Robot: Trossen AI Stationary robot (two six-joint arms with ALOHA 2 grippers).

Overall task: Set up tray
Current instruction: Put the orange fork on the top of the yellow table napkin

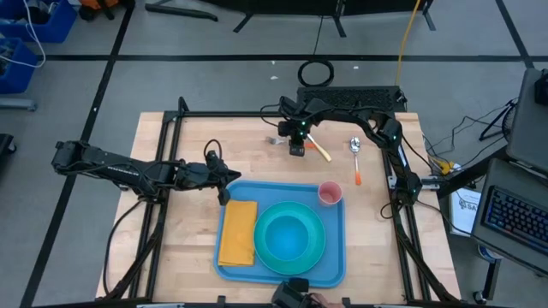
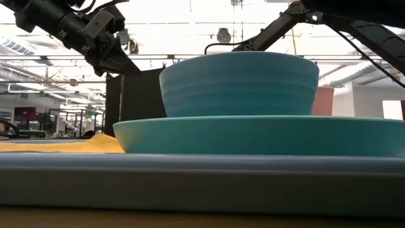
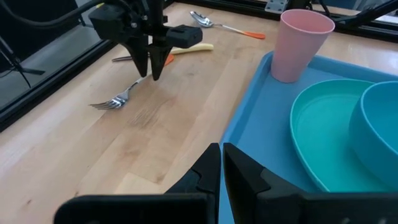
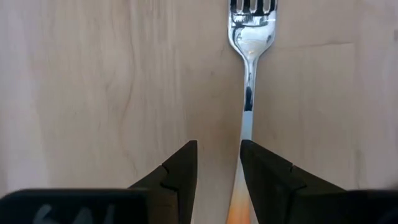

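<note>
Already the tray (image 1: 282, 267) sits on the near side of the wooden table (image 1: 171, 257), carrying a yellow-orange napkin (image 1: 238, 231), a turquoise plate (image 1: 267, 248) with a bowl (image 1: 289, 235) on it, and a pink cup (image 1: 330, 194) in its far right corner. Beyond the tray, a fork (image 4: 249, 81), a yellow-handled utensil (image 1: 319, 148) and an orange-handled spoon (image 1: 355, 158) lie on bare wood. The right gripper (image 4: 217, 168) hangs over the fork, fingers parted, the handle just beside one finger, not gripped. The left gripper (image 3: 221, 163) hovers at the tray's far left corner, fingers pressed together and holding nothing.
</note>
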